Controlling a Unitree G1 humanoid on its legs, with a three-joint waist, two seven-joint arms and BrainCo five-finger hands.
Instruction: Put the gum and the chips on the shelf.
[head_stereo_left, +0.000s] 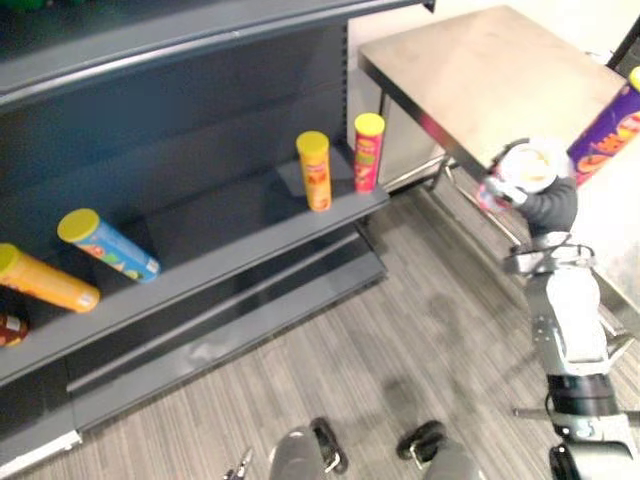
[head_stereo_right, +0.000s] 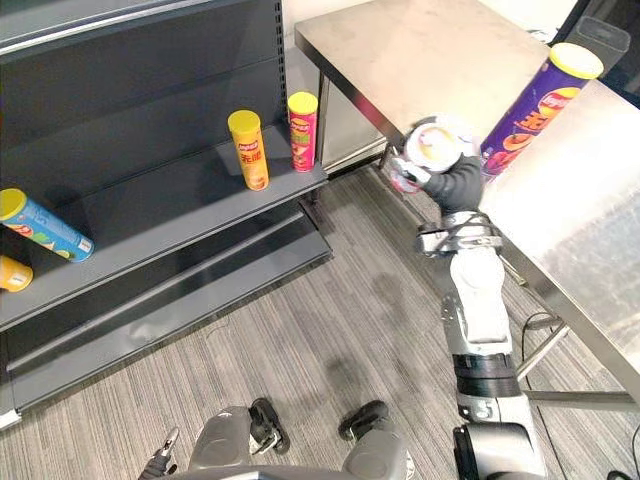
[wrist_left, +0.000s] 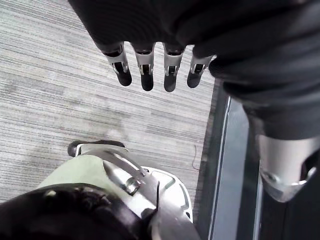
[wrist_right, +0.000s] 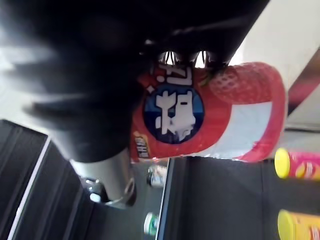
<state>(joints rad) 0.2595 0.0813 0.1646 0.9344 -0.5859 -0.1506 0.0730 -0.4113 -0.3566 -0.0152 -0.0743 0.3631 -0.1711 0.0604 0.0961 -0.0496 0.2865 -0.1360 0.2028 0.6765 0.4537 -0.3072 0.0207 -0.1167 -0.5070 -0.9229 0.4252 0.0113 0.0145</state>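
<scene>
My right hand (head_stereo_right: 462, 186) is shut on the gum tub (head_stereo_right: 432, 150), a red and white tub with a strawberry picture (wrist_right: 215, 115) and a pale lid. It holds the tub up beside the corner of the steel table (head_stereo_right: 420, 50), above the floor and to the right of the shelf. A purple chips can (head_stereo_right: 538, 100) with a yellow lid stands on the table just past the hand. The dark shelf board (head_stereo_left: 230, 230) lies to the left. My left hand (wrist_left: 146, 75) hangs over the floor, fingers straight, holding nothing.
On the shelf board stand an orange can (head_stereo_left: 315, 172) and a red can (head_stereo_left: 368, 152), both upright near its right end. A blue can (head_stereo_left: 108, 246) and an orange can (head_stereo_left: 48, 282) stand upright further left. A second steel surface (head_stereo_right: 580, 210) is at the right.
</scene>
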